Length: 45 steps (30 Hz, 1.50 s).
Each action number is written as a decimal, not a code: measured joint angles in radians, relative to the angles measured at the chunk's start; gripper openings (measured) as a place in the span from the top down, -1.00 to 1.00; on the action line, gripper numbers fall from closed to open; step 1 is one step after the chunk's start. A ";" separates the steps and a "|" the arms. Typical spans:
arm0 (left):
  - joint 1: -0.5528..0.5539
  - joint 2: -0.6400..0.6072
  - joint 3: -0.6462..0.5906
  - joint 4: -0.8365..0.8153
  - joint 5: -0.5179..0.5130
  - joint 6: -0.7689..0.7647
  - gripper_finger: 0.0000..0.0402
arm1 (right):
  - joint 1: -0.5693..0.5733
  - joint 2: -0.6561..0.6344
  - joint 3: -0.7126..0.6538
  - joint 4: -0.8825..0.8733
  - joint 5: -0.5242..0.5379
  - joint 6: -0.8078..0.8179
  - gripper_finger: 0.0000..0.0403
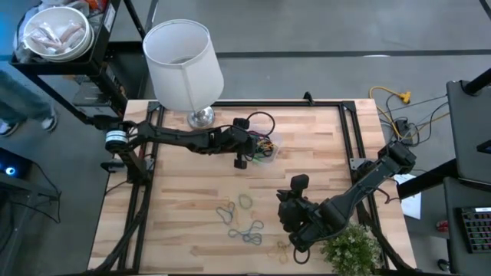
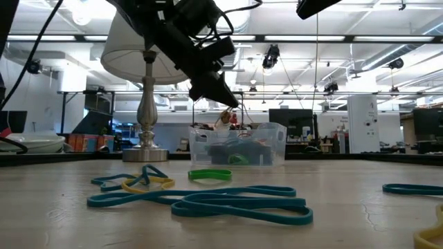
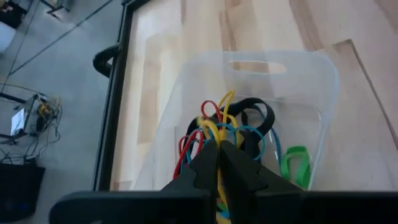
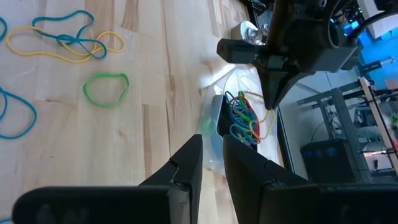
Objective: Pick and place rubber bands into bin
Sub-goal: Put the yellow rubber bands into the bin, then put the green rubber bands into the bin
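The left gripper (image 3: 219,155) is positioned directly above the bin (image 3: 323,81), with its fingers pressed together on a yellow band (image 3: 214,127). The band hangs from the fingertips down into the bin. Below the fingertips, the bin holds a tangle of red, blue, black and green rubber bands (image 3: 249,134).

In the high view, the left gripper (image 1: 244,157) sits at the left edge of the bin (image 1: 268,146), beside the lamp (image 1: 184,65).

The right gripper (image 4: 211,155) is well apart from the bin, nearer the front of the table and close to a small plant (image 1: 349,245). Its fingers stand slightly apart with nothing between them.

Loose rubber bands (image 1: 242,218) lie on the wooden table (image 1: 184,199) just beside the right gripper (image 1: 295,222), to its left in the high view. In the right wrist view a green band (image 4: 106,87) lies ahead of the fingers, with yellow and blue bands (image 4: 62,40) beyond it
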State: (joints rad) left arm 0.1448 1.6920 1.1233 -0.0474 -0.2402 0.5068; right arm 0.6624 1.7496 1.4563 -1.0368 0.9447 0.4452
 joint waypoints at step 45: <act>-0.540 -0.158 -0.329 0.071 0.024 -0.205 0.61 | -0.028 0.052 -0.008 0.259 -0.116 -0.118 0.71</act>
State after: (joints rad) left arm -0.3953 1.5342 0.7943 0.0239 -0.2157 0.3016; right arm 0.6346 1.8019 1.4485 -0.7780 0.8284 0.3268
